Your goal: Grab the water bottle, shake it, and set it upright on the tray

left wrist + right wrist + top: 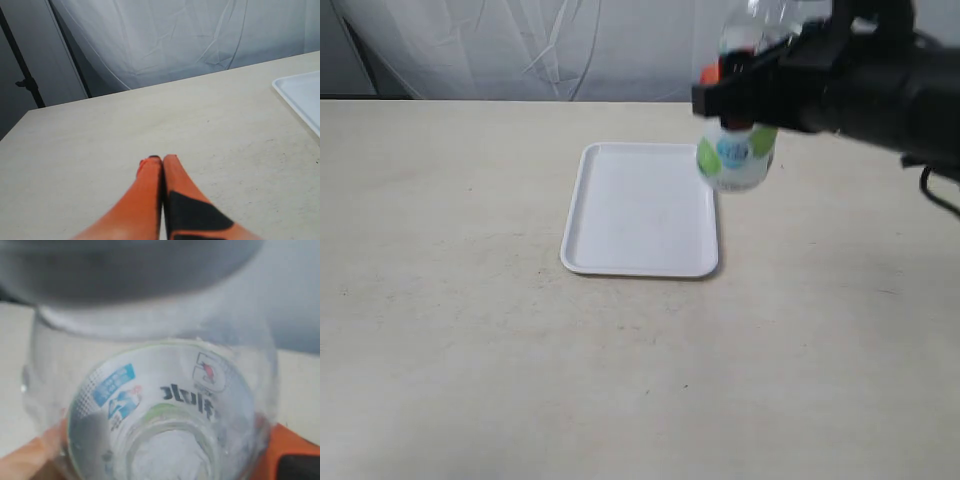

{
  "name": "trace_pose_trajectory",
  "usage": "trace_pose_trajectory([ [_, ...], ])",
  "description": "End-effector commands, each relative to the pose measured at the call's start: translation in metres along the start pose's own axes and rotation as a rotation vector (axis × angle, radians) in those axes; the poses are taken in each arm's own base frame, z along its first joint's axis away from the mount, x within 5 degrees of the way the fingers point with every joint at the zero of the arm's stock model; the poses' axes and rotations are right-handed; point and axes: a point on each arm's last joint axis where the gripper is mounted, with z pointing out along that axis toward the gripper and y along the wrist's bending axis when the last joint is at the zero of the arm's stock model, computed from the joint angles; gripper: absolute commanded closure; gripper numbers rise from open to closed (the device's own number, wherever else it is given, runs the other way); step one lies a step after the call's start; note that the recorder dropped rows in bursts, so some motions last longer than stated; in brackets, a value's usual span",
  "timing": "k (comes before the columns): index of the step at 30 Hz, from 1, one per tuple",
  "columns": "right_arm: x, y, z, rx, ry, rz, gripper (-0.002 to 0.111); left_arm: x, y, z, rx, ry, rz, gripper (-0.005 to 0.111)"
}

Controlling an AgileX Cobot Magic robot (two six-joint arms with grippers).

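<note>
- The right gripper [735,90] is clamped around the middle of the water bottle [736,160]. An orange finger [708,75] shows on the bottle's left side in the exterior view.
- In the right wrist view, orange fingers [30,460] press against both sides of the clear bottle, whose label fills most of the picture.
- The bottle is blurred and roughly upright. It looks lifted clear of the table [470,300], just beside the far right corner of the tray [640,215]. Its top runs out of the picture.
- The left gripper [161,159] has its two orange fingers pressed together with nothing between them. It is held high over bare table, well apart from the bottle.
- The tray lies flat on the table with nothing on it.
- A white curtain [520,50] hangs behind the table.
</note>
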Motion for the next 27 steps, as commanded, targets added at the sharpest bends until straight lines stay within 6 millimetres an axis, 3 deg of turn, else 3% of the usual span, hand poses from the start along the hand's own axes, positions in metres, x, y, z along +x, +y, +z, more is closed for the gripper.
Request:
trace_pose_trajectory([
  [1,-0.022,-0.008,-0.015,0.074,-0.084,0.002,0.109,0.001,0.000,0.000,0.001,0.001,-0.004,0.106],
  [2,-0.015,-0.008,-0.010,0.074,-0.056,-0.005,0.109,0.001,0.000,0.000,0.001,0.001,-0.004,0.106],
  [6,0.046,0.003,0.021,-0.043,0.160,-0.022,0.109,0.001,0.000,0.000,0.001,0.001,-0.004,0.106],
  [7,0.053,0.003,0.026,-0.038,0.187,-0.027,0.109,0.001,0.000,0.000,0.001,0.001,-0.004,0.106],
  [10,0.036,0.006,0.021,-0.060,0.130,0.016,0.109,0.001,0.000,0.000,0.001,0.001,-0.004,0.106],
  [13,0.008,0.031,0.006,-0.334,0.039,0.061,0.109,0.001,0.000,0.000,0.001,0.001,-0.004,0.106],
  [15,-0.001,0.036,0.003,-0.383,0.003,-0.017,0.109,0.001,0.000,0.000,0.001,0.001,-0.004,0.106],
  [16,-0.002,0.027,0.005,-0.283,-0.003,-0.036,0.109,0.001,0.000,0.000,0.001,0.001,-0.004,0.106],
  [19,-0.005,-0.032,0.004,0.364,-0.019,-0.017,0.109,0.001,0.000,0.000,0.001,0.001,-0.004,0.106],
  [20,-0.004,-0.040,0.001,0.447,-0.011,0.002,0.109,0.001,0.000,0.000,0.001,0.001,-0.004,0.106],
  [22,-0.006,-0.028,0.001,0.303,0.003,-0.041,0.109,0.001,0.000,0.000,0.001,0.001,-0.004,0.106],
  [24,-0.003,0.012,0.002,-0.127,-0.015,-0.085,0.109,0.001,0.000,0.000,0.001,0.001,-0.004,0.106],
  [25,-0.002,0.025,0.001,-0.262,-0.021,-0.099,0.109,0.001,0.000,0.000,0.001,0.001,-0.004,0.106],
  [26,-0.004,0.031,-0.001,-0.297,-0.031,-0.101,0.109,0.001,0.000,0.000,0.001,0.001,-0.004,0.106],
  [27,-0.007,0.025,0.000,-0.203,-0.033,-0.104,0.109,0.001,0.000,0.000,0.001,0.001,-0.004,0.106],
])
